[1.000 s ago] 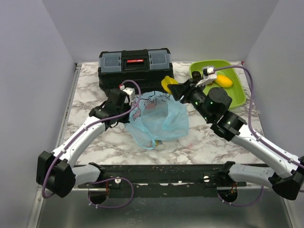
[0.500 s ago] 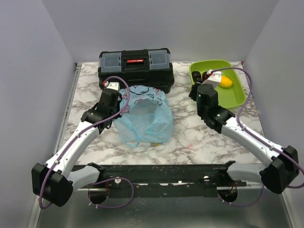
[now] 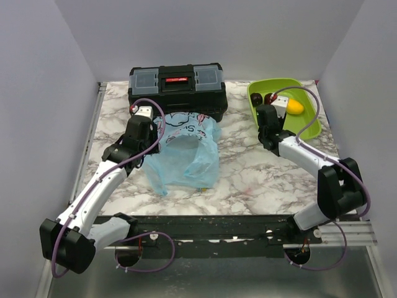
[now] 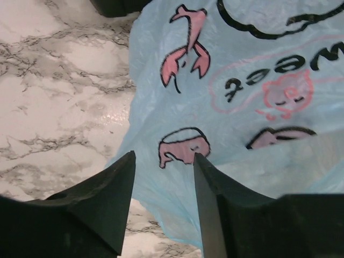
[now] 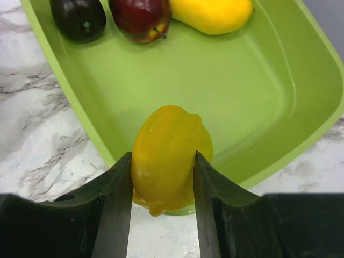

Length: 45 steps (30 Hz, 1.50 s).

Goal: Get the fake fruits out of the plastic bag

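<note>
Fake fruits [image 5: 141,16]: three in one green tray [image 5: 258,107], fourth fruit [image 5: 171,137] pinched by right tool [image 5: 163,161]; left tool [image 4: 164,161] half open above bag [image 4: 242,134]

Beyond our right gripper [image 5: 162,161] and its clamped yellow fruit [image 5: 169,145], the green tray [image 5: 258,97] has a bare floor; three fruits [image 5: 140,16] line its far edge (well apart from us). Under our left gripper [image 4: 164,158], the blue bag [image 4: 242,107] fills the right; bare marble [image 4: 54,107] lies left.

light: bright, even | shadows: soft, short | glare: small highlights on fake fruits [image 5: 171,156] | focus: sharp throughout
</note>
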### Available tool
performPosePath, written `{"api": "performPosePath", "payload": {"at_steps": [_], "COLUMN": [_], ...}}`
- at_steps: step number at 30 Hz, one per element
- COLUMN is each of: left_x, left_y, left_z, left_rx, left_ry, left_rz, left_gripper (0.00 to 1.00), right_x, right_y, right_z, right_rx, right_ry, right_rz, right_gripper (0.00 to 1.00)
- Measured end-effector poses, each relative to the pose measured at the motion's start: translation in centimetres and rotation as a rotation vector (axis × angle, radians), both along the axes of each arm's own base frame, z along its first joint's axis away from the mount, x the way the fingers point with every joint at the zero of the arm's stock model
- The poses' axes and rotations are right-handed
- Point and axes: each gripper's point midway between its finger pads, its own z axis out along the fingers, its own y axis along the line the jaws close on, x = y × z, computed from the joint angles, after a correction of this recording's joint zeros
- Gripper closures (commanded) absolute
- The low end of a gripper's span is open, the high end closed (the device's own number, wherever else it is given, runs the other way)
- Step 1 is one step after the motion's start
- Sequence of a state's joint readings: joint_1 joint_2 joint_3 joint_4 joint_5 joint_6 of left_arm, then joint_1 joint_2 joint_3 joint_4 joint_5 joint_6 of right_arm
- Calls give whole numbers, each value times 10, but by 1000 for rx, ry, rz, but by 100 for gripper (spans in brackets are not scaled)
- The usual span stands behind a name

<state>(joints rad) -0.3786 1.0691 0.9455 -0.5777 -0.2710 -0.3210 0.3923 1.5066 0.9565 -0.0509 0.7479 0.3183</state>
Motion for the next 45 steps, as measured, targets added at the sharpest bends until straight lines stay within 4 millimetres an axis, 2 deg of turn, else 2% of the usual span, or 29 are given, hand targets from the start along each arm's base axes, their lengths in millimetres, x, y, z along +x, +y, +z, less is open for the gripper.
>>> {"api": "performPosePath", "payload": {"at_steps": [3,8,14,20,23,29,35,39,42,45], "left_x": [-1,-6,-9,-11,-12,-12,-14,-15,-16,-16], "left_y": [-6,-12,-23,-29,-31,-36,-41,-44,-45,-47], "left_z": [0,5,9,7,6,5,4,4,3,4], "left_rx": [-17,-41,-70,-83,-91,-104,-121,-131,-137,-143], "left_ry": [3,-12,-25,-16,-13,-5,3,6,11,10], "left_rz": [-35,-85,-156,-193,-207,-226,-248,-263,-272,-279], "left_gripper": [43,41,41,41,41,40,38,38,37,37], "right_x": [8,26,62,94,102,104,103,96,87,75], "right_y": [-2,0,-4,-14,-15,-5,-1,-3,-5,-8], "right_z": [-16,-39,-53,-56,-57,-59,-60,-60,-47,-18], "right_rx": [24,85,235,403,450,490,499,490,479,471], "right_ry": [37,83,79,48,40,51,61,86,86,49], "right_rz": [0,19,51,81,97,145,158,153,150,158], "right_gripper": [88,88,87,78,67,55,34,28,27,25]}}
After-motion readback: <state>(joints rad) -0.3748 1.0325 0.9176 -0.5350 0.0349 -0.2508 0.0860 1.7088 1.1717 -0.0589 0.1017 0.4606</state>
